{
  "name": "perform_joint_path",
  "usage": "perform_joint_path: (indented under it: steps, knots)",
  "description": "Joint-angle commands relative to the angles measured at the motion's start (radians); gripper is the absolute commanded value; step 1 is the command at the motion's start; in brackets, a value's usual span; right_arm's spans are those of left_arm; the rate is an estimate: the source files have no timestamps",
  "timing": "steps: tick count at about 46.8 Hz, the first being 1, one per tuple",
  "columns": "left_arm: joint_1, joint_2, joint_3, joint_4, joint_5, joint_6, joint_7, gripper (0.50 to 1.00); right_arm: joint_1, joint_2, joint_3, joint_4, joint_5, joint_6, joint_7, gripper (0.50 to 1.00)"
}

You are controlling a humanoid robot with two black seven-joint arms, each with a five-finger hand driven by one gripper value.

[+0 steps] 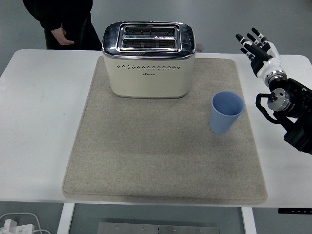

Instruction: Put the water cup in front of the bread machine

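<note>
The blue water cup (226,112) sits upright on the beige mat (161,146), at about 4 o'clock from the cream bread machine (148,59). My right hand (257,48) hovers at the cup's 1 o'clock, fingers spread, holding nothing. A person (63,22) stands at the counter's (39,122) far edge.

Bread machine (148,61): showing cream-white sides with a row of small dark dots, topped by shiny chrome. Water cup (226,112): appearing pale blue, plain. Mat (163,146): presenting a speckled beige-grey weave. Counter (36,122): reading plain white. Right hand (257,48): displaying black fingers with white bands over a white wrist; arm black. Person's clothing (61,14): showing black.
</note>
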Motion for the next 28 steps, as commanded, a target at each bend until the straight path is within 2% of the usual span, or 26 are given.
perform_joint_path:
  steps: [1, 28]
  knots:
    - [-0.001, 0.0, -0.001, 0.001, 0.0, 0.0, 0.0, 1.0, 0.0, 0.0, 0.0, 0.0, 0.0, 0.0, 0.0, 0.926]
    - [-0.001, 0.0, 0.002, 0.002, -0.002, 0.0, 0.0, 1.0, -0.003, 0.0, -0.001, 0.005, -0.002, 0.012, 0.0, 0.926]
